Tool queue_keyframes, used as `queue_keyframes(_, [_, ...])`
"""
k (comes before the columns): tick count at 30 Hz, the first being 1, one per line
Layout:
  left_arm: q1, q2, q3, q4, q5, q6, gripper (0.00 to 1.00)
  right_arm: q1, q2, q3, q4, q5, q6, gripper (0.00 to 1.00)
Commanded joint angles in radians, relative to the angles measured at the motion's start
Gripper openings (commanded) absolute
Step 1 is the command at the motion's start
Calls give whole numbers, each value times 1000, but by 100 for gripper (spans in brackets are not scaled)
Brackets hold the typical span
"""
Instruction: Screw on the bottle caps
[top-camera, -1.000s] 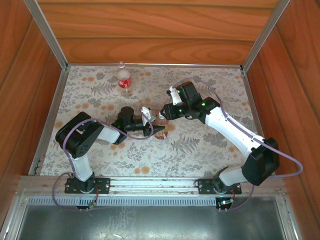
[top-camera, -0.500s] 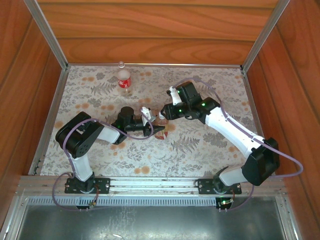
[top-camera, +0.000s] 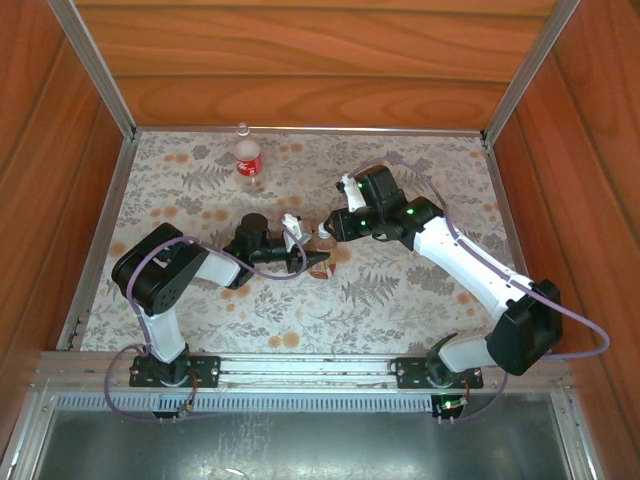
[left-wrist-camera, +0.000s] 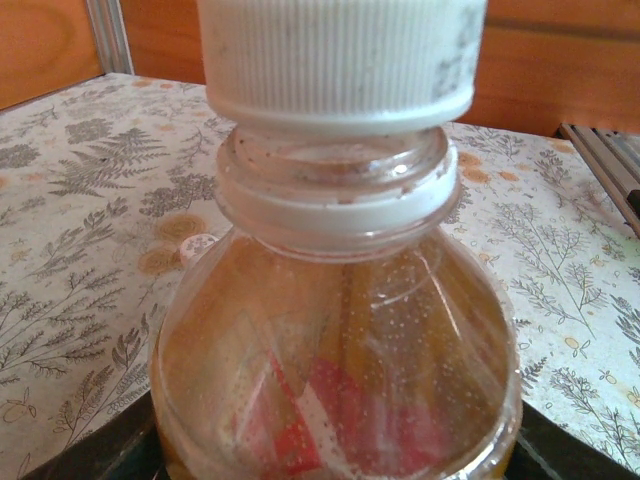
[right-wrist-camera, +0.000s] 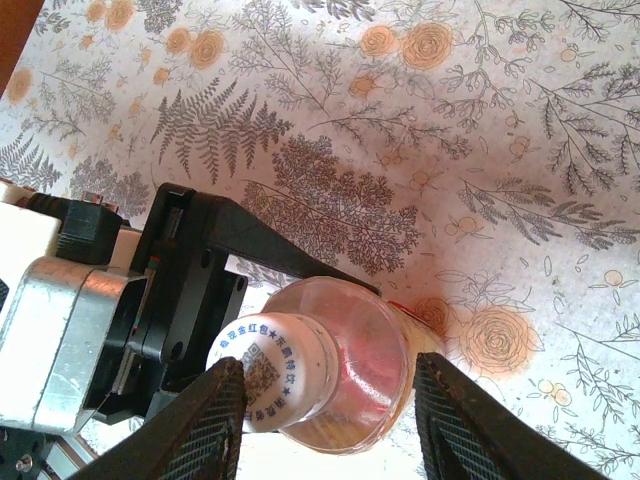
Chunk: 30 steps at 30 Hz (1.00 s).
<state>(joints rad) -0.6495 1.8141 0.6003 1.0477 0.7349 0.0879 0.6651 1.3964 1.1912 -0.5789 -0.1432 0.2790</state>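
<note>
An amber bottle (left-wrist-camera: 335, 380) stands upright mid-table, and my left gripper (top-camera: 316, 263) is shut on its body. Red shows through its clear wall. A ribbed whitish cap (left-wrist-camera: 340, 55) sits on its neck; its printed top (right-wrist-camera: 270, 370) shows from above. My right gripper (right-wrist-camera: 330, 405) hangs over the bottle, open. One finger (right-wrist-camera: 205, 425) is beside the cap and the other finger (right-wrist-camera: 465, 420) stands well off to the far side of the bottle's shoulder. The red-and-white labelled bottle (top-camera: 248, 160) stands far back, with a tiny whitish cap (top-camera: 241, 128) on its neck.
The floral tablecloth (top-camera: 400, 290) is boxed in by wooden walls and an aluminium frame (top-camera: 100, 210). The left gripper's black finger (right-wrist-camera: 270, 250) and its motor housing (right-wrist-camera: 80, 310) lie close beside the bottle under my right gripper.
The right arm has shifted very slightly over the bottle. The left arm, the held bottle and the far bottle have not moved.
</note>
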Motion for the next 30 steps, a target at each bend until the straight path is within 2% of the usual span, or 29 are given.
queue_keyframes(1, [-8, 34, -7, -72, 21, -6, 58, -3, 23, 14, -19, -25, 5, 50])
queue_keyframes(19, [-8, 38, -5, -72, 22, -5, 58, -4, -14, 17, 18, -40, 17, 54])
queue_keyframes(30, [-7, 37, -6, -72, 26, -4, 58, -7, 38, 21, -2, 29, 31, 45])
